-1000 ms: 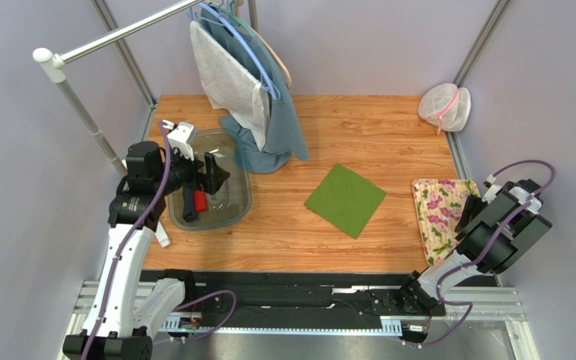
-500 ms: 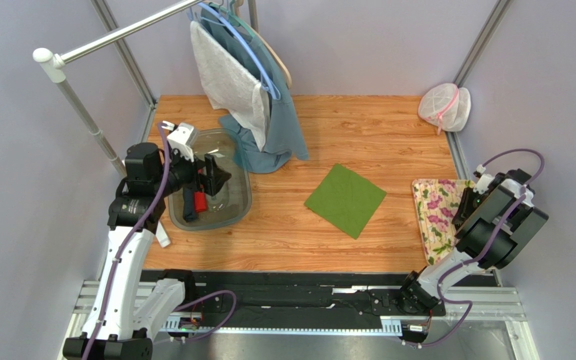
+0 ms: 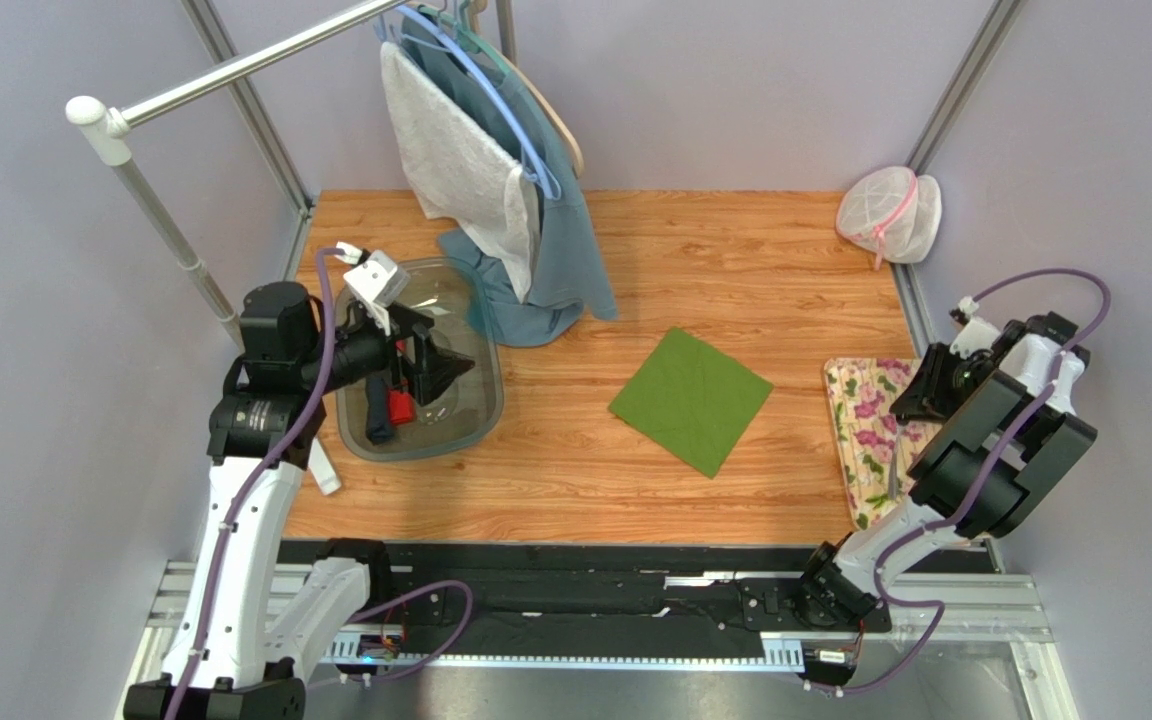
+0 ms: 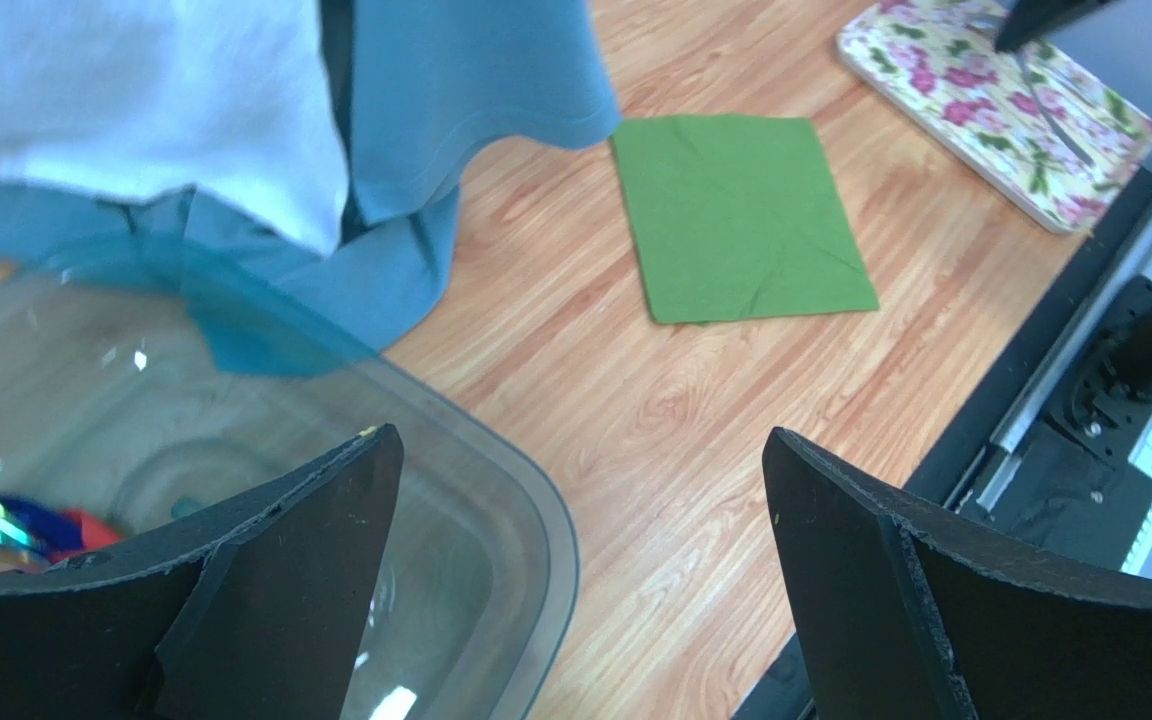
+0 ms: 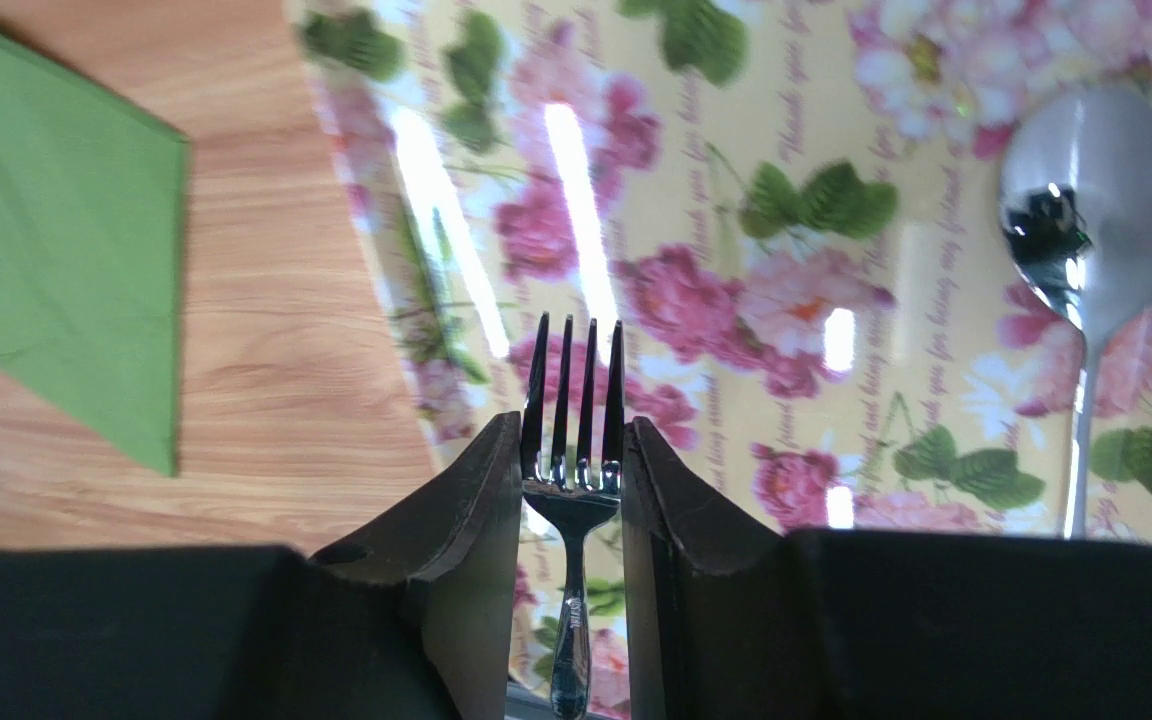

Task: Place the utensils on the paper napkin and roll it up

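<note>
The right tool is clenched on the fork over the flowered mat, tines pointing ahead and handle running back into the tool, while the green napkin lies flat on the worktop to its left.

The top view is evenly bright. Shadows on the table are weak, with no hard edge. Toward 10 and 2 o'clock the straight frame posts lean outward, a wide-lens distortion.

In the right wrist view, long white glare bars lie on the glossy flowered mat from 11 o'clock toward the centre, as from lamps overhead. The spoon at 2 o'clock shines, with a dark reflection in its bowl. The fork is sharp.

In the left wrist view, the white cloth at 11 o'clock is overexposed. The clear tub at 7 o'clock carries small glints, and the paper napkin is in focus.
</note>
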Robot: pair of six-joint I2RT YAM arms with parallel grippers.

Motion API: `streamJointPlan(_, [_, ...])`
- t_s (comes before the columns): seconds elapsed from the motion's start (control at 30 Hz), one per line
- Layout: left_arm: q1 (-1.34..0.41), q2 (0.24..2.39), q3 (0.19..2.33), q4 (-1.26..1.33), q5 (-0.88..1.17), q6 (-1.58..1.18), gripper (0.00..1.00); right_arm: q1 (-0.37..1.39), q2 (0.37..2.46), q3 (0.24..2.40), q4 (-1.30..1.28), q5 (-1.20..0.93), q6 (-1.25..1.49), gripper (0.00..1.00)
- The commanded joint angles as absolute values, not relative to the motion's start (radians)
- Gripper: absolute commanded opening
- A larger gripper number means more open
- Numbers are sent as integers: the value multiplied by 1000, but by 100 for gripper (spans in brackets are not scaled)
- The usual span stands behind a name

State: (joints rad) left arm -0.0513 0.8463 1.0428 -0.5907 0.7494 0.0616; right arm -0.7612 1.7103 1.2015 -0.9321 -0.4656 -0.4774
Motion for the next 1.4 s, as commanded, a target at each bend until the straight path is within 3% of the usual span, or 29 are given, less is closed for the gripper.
streamJointPlan(0.0, [-46,795,1060,-531,910,175,99,-738,1640,1322,-1077,-716,-502,0])
streamJointPlan(0.2, [-58,773,1065,-526,1097,333,99,-586,1579,1462,-1270,-998,-500,0])
streamJointPlan(0.43, [-169,724,1060,-526,1100,642,99,-270,1497,1491,-1402,-1245,-560,0])
streamJointPlan(0.77, [-637,799,1042,-531,812,983,89,272,1560,1465,-1666,-1361,-822,0])
streamJointPlan(0.93, [-814,824,933,-289,606,898,83,460,1583,1480,-1664,-1370,-816,0])
streamJointPlan(1.37, [-992,934,876,-210,542,844,61,594,1589,1505,-1664,-1353,-785,0])
